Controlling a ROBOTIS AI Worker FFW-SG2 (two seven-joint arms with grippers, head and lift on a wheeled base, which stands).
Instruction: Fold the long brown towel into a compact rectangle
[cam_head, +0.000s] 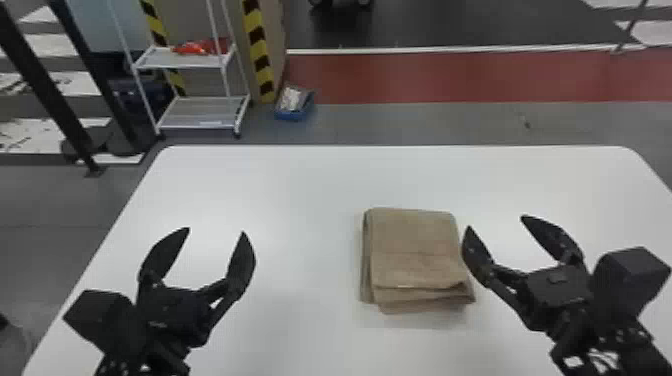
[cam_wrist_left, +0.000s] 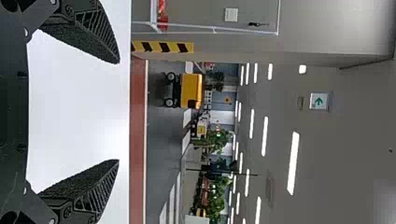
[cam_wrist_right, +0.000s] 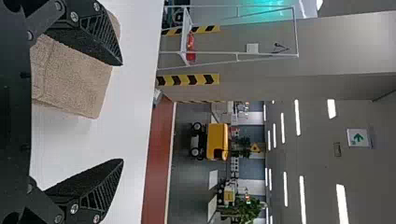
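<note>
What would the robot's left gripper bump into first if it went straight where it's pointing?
The way looks free: the left gripper points across the table, and the brown towel lies off to its right. Its height above the table is hard to judge.

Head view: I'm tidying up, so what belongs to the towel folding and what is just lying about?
Folding job:
brown towel
left gripper
right gripper
white table

Lying about:
white rack
red things on it
blue box on floor

The brown towel (cam_head: 415, 245) lies flat on the white table (cam_head: 310, 200), folded into a compact, roughly rectangular stack, its layers slightly uneven along the near and left edges.
</note>
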